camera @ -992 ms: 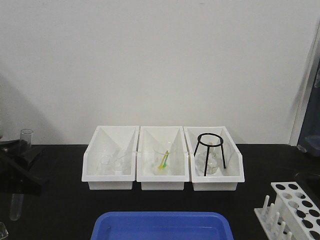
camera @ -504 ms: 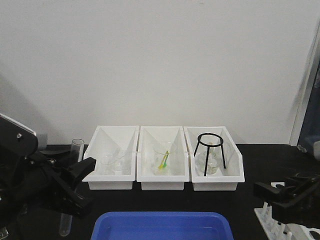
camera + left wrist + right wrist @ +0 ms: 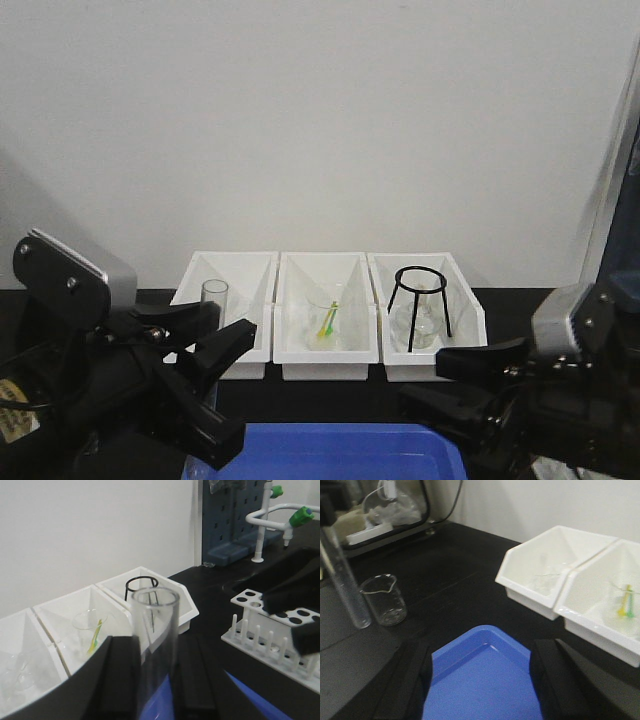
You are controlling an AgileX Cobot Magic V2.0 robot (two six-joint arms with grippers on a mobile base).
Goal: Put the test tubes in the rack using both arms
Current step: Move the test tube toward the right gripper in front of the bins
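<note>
1. Jaws of the left gripper are clenched on a test tube, one black finger on each side of its wall. The open rim stands near upright, clear above them.
2. Right gripper: jaws spread wide, nothing between them, hanging over the blue tray.
3. The tube is in the air above the table, near the left of three bins in the front view. It is well apart from the rack, which stands off to the right, partly hidden by the right arm.
4. Handling, as judged: thin clear glass, light, stiff and brittle. The wall is smooth and round, so flat fingers meet it along a narrow line and it may slip or swivel. A firm but modest squeeze suits it.
5. Where to hold: the straight wall, not the rim. The free length below the left fingers looks the likeliest place for a second grip. The right wrist view shows a rounded closed bottom, which should enter a hole easily.
6. Materials:
   - Rack: white plastic, round holes on top, upright pegs along one side.
   - Bins: glossy white, with sloped walls.
   - Tray: smooth blue plastic.
   - Table: black, faintly reflective.
   - Beaker: clear glass with a spout, standing on the table.
</note>
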